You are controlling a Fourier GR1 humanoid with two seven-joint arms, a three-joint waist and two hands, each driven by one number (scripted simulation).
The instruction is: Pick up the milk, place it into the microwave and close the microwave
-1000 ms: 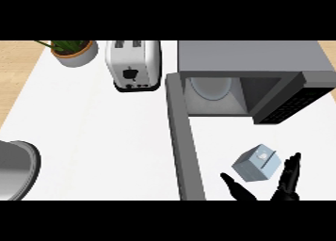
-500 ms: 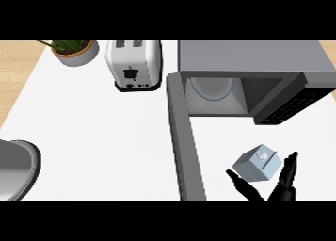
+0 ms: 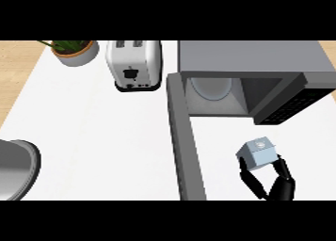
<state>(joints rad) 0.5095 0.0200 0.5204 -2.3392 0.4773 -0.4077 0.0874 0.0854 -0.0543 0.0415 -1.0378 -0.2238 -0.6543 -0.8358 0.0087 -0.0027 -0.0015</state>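
Note:
The milk [image 3: 259,151], a small pale blue-white carton, stands in front of the microwave [image 3: 253,59], just below its dark control panel [image 3: 292,107]. My right hand [image 3: 278,186] comes in from the lower edge and is shut on the carton, thumb against its left side and fingers [image 3: 284,167] against its right. The microwave is open. Its grey door [image 3: 184,141] swings out toward me, left of the carton. The cavity shows a round turntable [image 3: 211,87]. My left hand does not show.
A silver toaster [image 3: 133,63] stands left of the microwave, with a potted plant [image 3: 74,49] at the far back left. A large metal pot [image 3: 7,169] sits at the left edge. The white counter [image 3: 94,132] runs between them.
My right hand has moved up and narrowed from a wide spread onto the carton's sides. The carton has shifted a little toward the microwave.

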